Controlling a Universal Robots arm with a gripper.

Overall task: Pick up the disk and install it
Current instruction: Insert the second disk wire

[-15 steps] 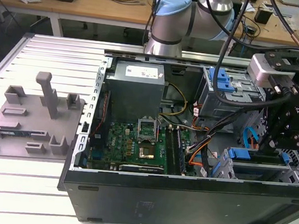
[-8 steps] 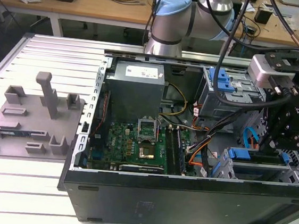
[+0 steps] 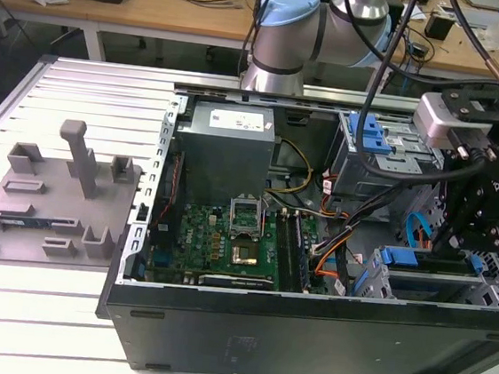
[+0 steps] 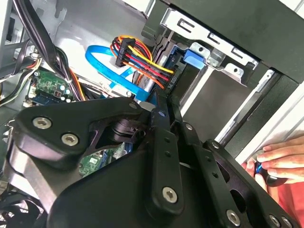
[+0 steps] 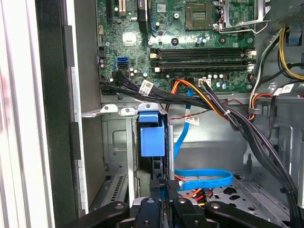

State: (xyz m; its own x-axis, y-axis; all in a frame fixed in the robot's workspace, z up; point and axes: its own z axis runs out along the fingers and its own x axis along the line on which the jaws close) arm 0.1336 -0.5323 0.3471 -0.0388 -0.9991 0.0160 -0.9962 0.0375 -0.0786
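Note:
The disk stands on edge in the lower drive cage (image 5: 116,142) of the open computer case. Its blue carrier tab (image 5: 151,137) sticks out of the slot, and the tab (image 4: 194,57) also appears beside the cage's metal rail in the second wrist view. My gripper (image 5: 164,184) is shut on the disk's thin near edge, one black finger on each side. In the second wrist view the gripper (image 4: 159,107) narrows to a point against the blue carrier. The exterior view has the gripper (image 3: 444,243) reaching down into the cage at its right, by the blue tab (image 3: 400,256).
Black, orange and blue cables (image 5: 209,102) cross just beside the cage. The motherboard (image 3: 226,243) and power supply (image 3: 227,144) fill the case's left half. An upper cage carries a blue latch (image 3: 367,132). A grey fixture (image 3: 52,193) lies left of the case. A person's hand (image 4: 280,159) rests outside the case.

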